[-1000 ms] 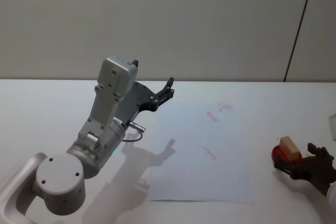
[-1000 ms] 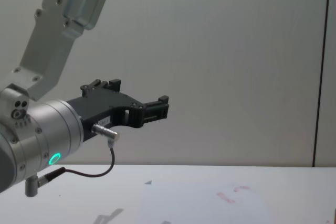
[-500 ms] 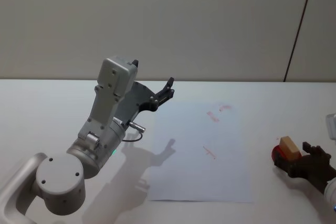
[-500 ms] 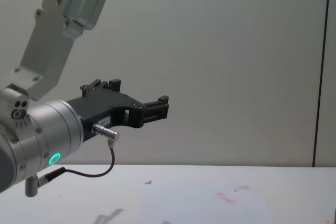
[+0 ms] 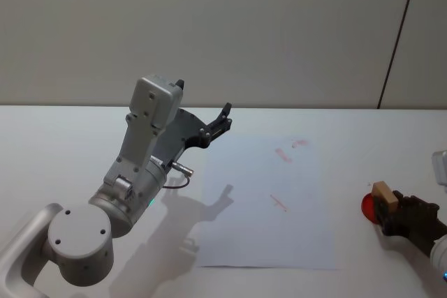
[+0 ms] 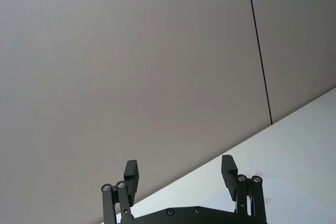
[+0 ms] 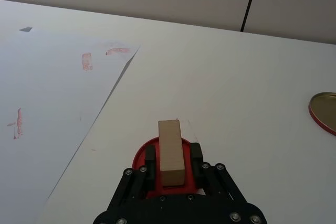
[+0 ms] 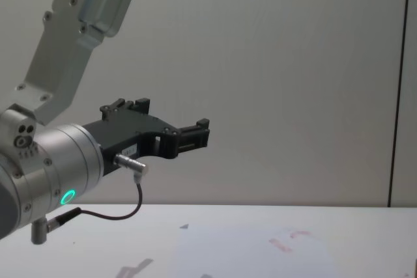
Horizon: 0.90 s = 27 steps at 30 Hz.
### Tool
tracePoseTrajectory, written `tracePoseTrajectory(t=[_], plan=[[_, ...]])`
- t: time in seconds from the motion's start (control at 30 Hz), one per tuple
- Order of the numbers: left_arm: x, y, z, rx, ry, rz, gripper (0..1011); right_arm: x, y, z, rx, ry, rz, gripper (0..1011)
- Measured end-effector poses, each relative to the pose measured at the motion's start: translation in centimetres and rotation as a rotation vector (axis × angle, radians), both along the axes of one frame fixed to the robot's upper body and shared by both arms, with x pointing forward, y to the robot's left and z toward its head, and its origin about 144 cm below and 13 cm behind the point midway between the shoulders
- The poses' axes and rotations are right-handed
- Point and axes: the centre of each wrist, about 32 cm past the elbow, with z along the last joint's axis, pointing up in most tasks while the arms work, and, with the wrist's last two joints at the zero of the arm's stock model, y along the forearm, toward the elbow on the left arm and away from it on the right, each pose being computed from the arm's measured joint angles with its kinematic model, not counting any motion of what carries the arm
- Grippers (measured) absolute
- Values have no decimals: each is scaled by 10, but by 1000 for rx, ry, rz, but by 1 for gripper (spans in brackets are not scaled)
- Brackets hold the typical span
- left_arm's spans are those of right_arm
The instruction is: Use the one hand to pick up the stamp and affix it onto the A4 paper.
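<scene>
Lower right: the black claw-like right gripper (image 5: 391, 214) is closing on the small light-tan wooden stamp (image 5: 383, 194) (atop a red round pad (image 5: 367, 206)); the black left gripper (image 5: 226, 118) hangs spread, centre-left.

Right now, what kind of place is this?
Probably a robot test lab: bare white table, plain grey wall, right gripper closing on a stamp beside the paper, left gripper raised, idle.

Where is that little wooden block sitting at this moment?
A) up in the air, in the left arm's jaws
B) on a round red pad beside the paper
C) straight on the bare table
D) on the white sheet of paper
B: the stamp stands on a round red pad, off the edge of the A4 paper, between the jaws of the right gripper.
</scene>
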Motion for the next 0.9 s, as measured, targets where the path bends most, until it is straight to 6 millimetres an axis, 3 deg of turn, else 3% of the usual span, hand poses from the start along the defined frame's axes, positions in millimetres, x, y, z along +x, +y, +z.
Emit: tracePoseTrajectory(t=[0.2, 0.67, 0.9], plan=[[0, 0, 0, 0, 0, 0, 1003, 0, 0, 0, 0, 0, 0, 223], [0, 0, 0, 0, 0, 0, 1003, 1, 0, 0, 0, -25, 6, 217], [0, 0, 0, 0, 0, 0, 1003, 4, 1, 11, 4, -93, 25, 217]])
